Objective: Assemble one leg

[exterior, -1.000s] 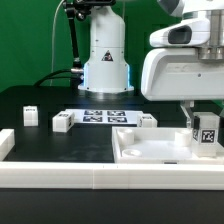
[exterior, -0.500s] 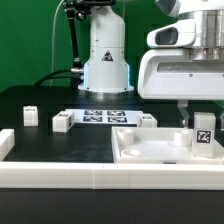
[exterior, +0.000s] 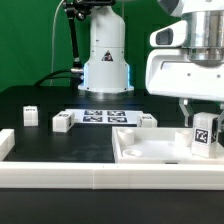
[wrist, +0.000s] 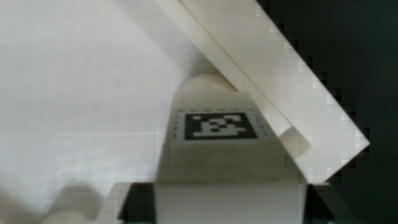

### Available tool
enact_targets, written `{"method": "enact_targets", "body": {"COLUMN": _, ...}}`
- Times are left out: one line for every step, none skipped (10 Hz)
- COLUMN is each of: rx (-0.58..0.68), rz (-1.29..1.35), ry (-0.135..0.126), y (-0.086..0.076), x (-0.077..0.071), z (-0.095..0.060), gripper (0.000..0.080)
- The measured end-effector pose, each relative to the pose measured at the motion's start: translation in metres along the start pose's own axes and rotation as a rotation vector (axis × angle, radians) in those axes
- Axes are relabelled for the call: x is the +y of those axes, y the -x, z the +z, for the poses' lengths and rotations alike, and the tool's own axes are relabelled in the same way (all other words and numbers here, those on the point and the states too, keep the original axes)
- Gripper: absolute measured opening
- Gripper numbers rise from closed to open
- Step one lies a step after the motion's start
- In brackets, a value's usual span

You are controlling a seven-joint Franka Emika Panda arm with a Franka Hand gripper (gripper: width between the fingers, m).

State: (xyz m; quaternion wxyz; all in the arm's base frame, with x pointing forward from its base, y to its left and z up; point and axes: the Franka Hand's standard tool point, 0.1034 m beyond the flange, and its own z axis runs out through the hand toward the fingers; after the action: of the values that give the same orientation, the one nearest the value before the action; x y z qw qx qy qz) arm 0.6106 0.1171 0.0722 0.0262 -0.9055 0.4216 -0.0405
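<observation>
My gripper (exterior: pixel 201 120) is shut on the leg (exterior: pixel 205 134), a small white block with a black-and-white tag. It holds the leg slightly tilted over the corner of the large white rimmed panel (exterior: pixel 140 150) at the exterior view's right. In the wrist view the leg (wrist: pixel 219 125) sits between my dark fingers (wrist: pixel 143 205), its far end at the panel's inner corner beside the raised rim (wrist: pixel 267 70). I cannot tell whether the leg touches the panel floor.
Three more small white legs stand on the black table: one at the far left (exterior: pixel 30 115), one (exterior: pixel 63 122) beside the marker board (exterior: pixel 103 116), one (exterior: pixel 148 121) behind the panel. A white wall (exterior: pixel 90 170) runs along the front. The robot base (exterior: pixel 105 60) stands behind.
The gripper has turned in place over the panel's corner, and the held leg now looks a little more tilted. The other parts have not moved.
</observation>
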Motion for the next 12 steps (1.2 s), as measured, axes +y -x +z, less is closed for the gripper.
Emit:
{"method": "enact_targets", "body": {"rx": -0.006, "rz": 0.110, "ry": 0.001, "y": -0.0003, "x": 0.0008, "z": 0.0002, "gripper": 0.0291}}
{"method": "enact_targets", "body": {"rx": -0.011, "rz": 0.184, "ry": 0.004, "y": 0.0001, "x": 0.0011, "z": 0.0002, "gripper": 0.0292}}
{"method": "enact_targets", "body": {"rx": -0.013, "rz": 0.244, "ry": 0.003, "y": 0.0002, "x": 0.0014, "z": 0.0004, "gripper": 0.0292}}
{"method": "enact_targets", "body": {"rx": -0.012, "rz": 0.342, "ry": 0.006, "y": 0.0006, "x": 0.0017, "z": 0.0004, "gripper": 0.0292}}
{"method": "enact_targets", "body": {"rx": -0.011, "rz": 0.451, "ry": 0.009, "y": 0.0010, "x": 0.0019, "z": 0.0003, "gripper": 0.0292}}
{"method": "enact_targets", "body": {"rx": -0.016, "rz": 0.488, "ry": 0.022, "y": 0.0019, "x": 0.0031, "z": 0.0002, "gripper": 0.0292}}
{"method": "enact_targets", "body": {"rx": -0.020, "rz": 0.487, "ry": 0.031, "y": 0.0023, "x": 0.0044, "z": 0.0003, "gripper": 0.0292}}
{"method": "enact_targets", "body": {"rx": -0.014, "rz": 0.444, "ry": 0.019, "y": 0.0008, "x": 0.0038, "z": 0.0004, "gripper": 0.0292}}
{"method": "enact_targets", "body": {"rx": -0.014, "rz": 0.441, "ry": 0.018, "y": 0.0011, "x": 0.0033, "z": 0.0004, "gripper": 0.0292}}
{"method": "enact_targets", "body": {"rx": -0.014, "rz": 0.422, "ry": 0.018, "y": 0.0012, "x": 0.0033, "z": 0.0005, "gripper": 0.0292}}
{"method": "enact_targets", "body": {"rx": -0.012, "rz": 0.396, "ry": 0.013, "y": 0.0015, "x": 0.0023, "z": 0.0003, "gripper": 0.0454}}
{"method": "enact_targets", "body": {"rx": -0.008, "rz": 0.355, "ry": 0.004, "y": 0.0020, "x": 0.0004, "z": 0.0002, "gripper": 0.0580}}
